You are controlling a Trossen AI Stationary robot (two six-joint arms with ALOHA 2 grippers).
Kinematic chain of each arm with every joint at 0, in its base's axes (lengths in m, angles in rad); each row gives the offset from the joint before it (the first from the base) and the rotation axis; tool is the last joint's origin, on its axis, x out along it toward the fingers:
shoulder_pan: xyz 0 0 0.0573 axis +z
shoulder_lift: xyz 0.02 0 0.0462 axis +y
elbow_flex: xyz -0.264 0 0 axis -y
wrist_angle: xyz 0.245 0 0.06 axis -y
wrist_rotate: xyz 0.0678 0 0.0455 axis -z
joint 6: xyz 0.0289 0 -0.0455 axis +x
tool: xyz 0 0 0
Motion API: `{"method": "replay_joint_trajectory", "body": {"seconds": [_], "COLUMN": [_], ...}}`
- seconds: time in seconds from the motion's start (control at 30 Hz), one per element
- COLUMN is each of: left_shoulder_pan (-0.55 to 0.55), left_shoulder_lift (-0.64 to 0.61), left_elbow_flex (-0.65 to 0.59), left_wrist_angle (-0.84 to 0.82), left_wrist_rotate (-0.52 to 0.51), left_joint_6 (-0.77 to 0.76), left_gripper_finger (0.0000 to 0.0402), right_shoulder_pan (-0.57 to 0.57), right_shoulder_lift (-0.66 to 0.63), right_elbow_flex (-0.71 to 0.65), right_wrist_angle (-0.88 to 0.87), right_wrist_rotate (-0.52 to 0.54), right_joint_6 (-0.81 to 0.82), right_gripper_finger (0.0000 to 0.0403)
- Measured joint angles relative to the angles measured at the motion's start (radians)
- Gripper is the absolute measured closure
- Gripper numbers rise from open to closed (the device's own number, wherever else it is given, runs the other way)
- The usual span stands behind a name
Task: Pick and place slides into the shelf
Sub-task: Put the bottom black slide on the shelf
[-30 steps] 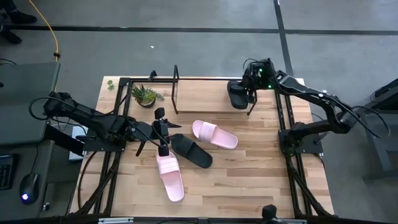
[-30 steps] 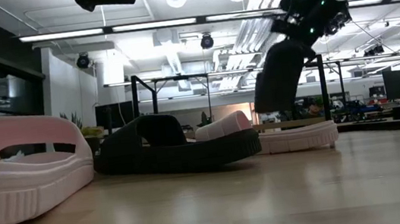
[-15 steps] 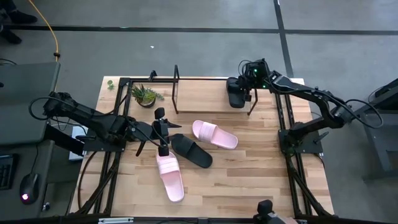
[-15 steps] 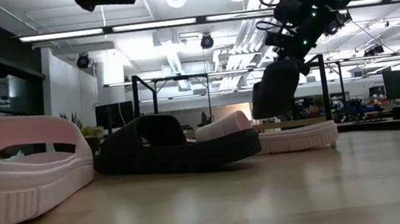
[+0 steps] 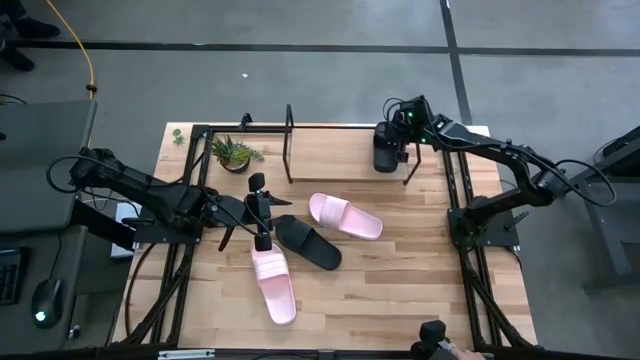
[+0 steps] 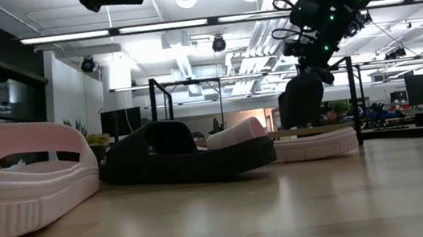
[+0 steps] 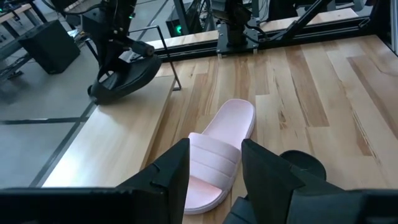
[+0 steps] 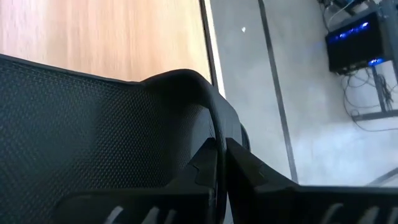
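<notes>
Slides are spread over the wooden table (image 5: pixel 400 290). Nearest the front edge, one pale pink slide (image 5: pixel 273 284) lies flat. The left gripper (image 5: pixel 262 211) hangs high above its far end, with its fingers (image 7: pixel 169 176) spread apart and nothing between them. Beside it a black slide (image 5: pixel 309 243) lies flat, and a second pink slide (image 5: pixel 345 216) is just past that. Farther back stands the shelf (image 5: pixel 340 155). Another black slide (image 5: pixel 385 149) is held at the shelf's right end, tipped up on the light board. It is pinched tight by the right gripper (image 5: pixel 400 135). A small potted plant (image 5: pixel 234 154) sits by the shelf's left end.
</notes>
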Motion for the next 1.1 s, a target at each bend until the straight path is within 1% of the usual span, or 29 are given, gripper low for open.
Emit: {"method": "replay_joint_trajectory", "body": {"seconds": [0.13, 0.47, 0.67, 0.83, 1.1], "left_shoulder_pan": [0.0, 0.0, 0.0, 0.0, 0.0], "left_shoulder_lift": [0.0, 0.0, 0.0, 0.0, 0.0], "left_elbow_flex": [0.0, 0.0, 0.0, 0.0, 0.0], "left_wrist_angle": [0.0, 0.0, 0.0, 0.0, 0.0], "left_wrist_rotate": [0.0, 0.0, 0.0, 0.0, 0.0], "left_joint_6": [-0.001, -0.001, -0.001, 0.0, 0.0], "left_gripper_finger": [0.0273, 0.0273, 0.0273, 0.0273, 0.0273], "right_shoulder_pan": [0.0, 0.0, 0.0, 0.015, 0.086], "right_shoulder_lift": [0.0, 0.0, 0.0, 0.0, 0.0], "right_elbow_flex": [0.0, 0.0, 0.0, 0.0, 0.0], "right_wrist_angle": [-0.011, -0.015, -0.014, -0.015, 0.021], "right_wrist_rotate": [0.0, -0.002, -0.002, -0.004, -0.008], "right_joint_6": [0.002, 0.011, 0.019, 0.045, 0.056], "right_gripper_finger": [0.0387, 0.0333, 0.0311, 0.03, 0.0299]}}
